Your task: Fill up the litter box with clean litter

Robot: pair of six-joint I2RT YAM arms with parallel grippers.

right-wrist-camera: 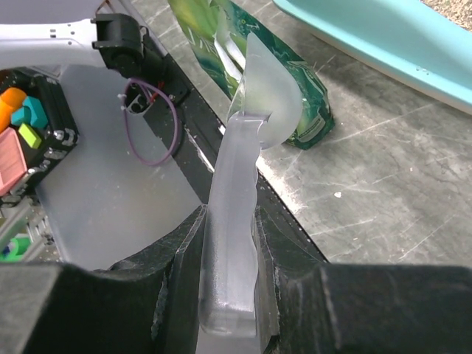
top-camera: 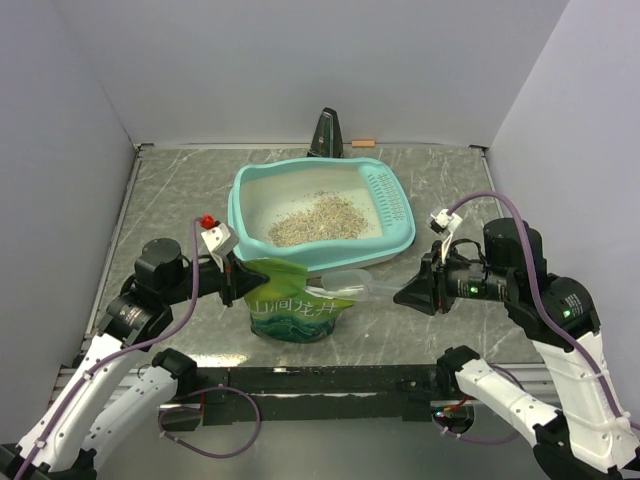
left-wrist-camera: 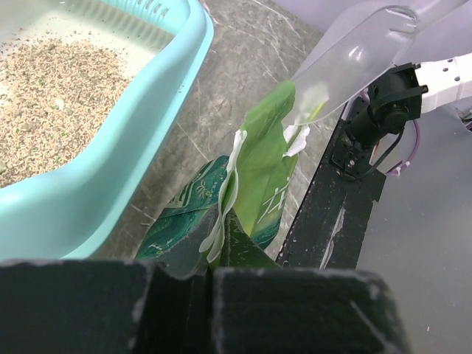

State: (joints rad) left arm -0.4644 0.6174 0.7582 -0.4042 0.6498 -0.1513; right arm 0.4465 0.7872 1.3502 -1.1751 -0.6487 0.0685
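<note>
I saw a grey marbled table [top-camera: 170, 200] between white walls [top-camera: 300, 60]. The litter box [top-camera: 240, 205] sat upper centre, holding the litter [top-camera: 315, 218]. My left gripper [top-camera: 238, 273] pinched the green bag [top-camera: 295, 315]; my right gripper [top-camera: 400, 294] clamped a clear scoop [top-camera: 350, 284].

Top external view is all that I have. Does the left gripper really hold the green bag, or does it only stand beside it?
Observer: It holds it. In the left wrist view the left gripper is shut on the top edge of the green bag.
Operator: And how does the right side hold the scoop?
Observer: The right wrist view shows the right gripper clamped on the handle of the clear scoop, with the bowl pointing toward the bag.
Operator: Is the bowl loaded?
Observer: No. In the left wrist view the bowl looks empty.
</note>
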